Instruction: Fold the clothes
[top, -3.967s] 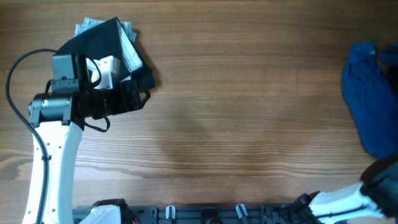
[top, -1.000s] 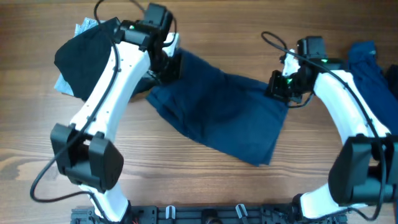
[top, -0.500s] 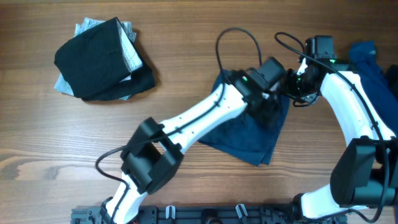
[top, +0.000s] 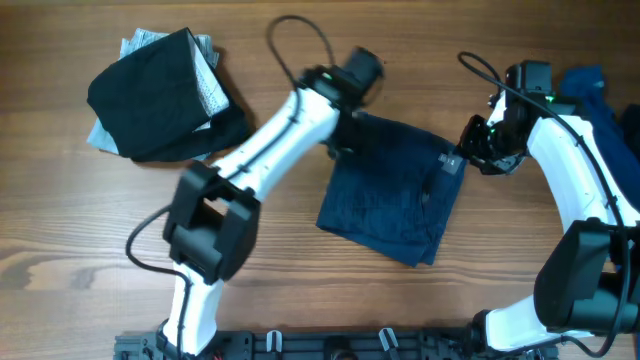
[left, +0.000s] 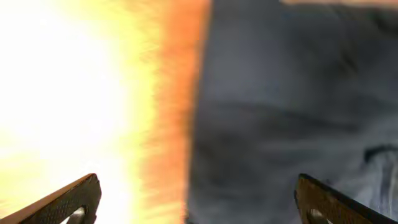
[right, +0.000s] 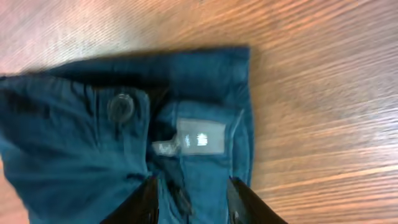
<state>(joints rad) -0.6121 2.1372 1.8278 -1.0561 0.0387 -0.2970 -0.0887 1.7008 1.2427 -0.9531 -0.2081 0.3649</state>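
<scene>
The dark blue denim piece (top: 390, 195) lies folded on the wood table in the overhead view. My left gripper (top: 343, 135) hovers at its upper left edge, open wide with nothing between its fingers (left: 74, 199); below them lie the denim (left: 280, 112) and its straight edge. At the denim's upper right corner, my right gripper (top: 473, 152) stands open. Its fingers (right: 149, 199) hover above the denim (right: 205, 180), near the button (right: 119, 106) and a white label (right: 200, 138).
A folded stack sits at the back left, a black garment (top: 150, 95) on top of a pale grey-blue one (top: 207, 75). A royal-blue heap (top: 600, 120) lies at the right edge. Cables loop above both arms.
The left arm has swung back left from the denim's right side to its upper left edge, and its jaws have opened wide. The right jaws have parted. The denim now lies folded over.
</scene>
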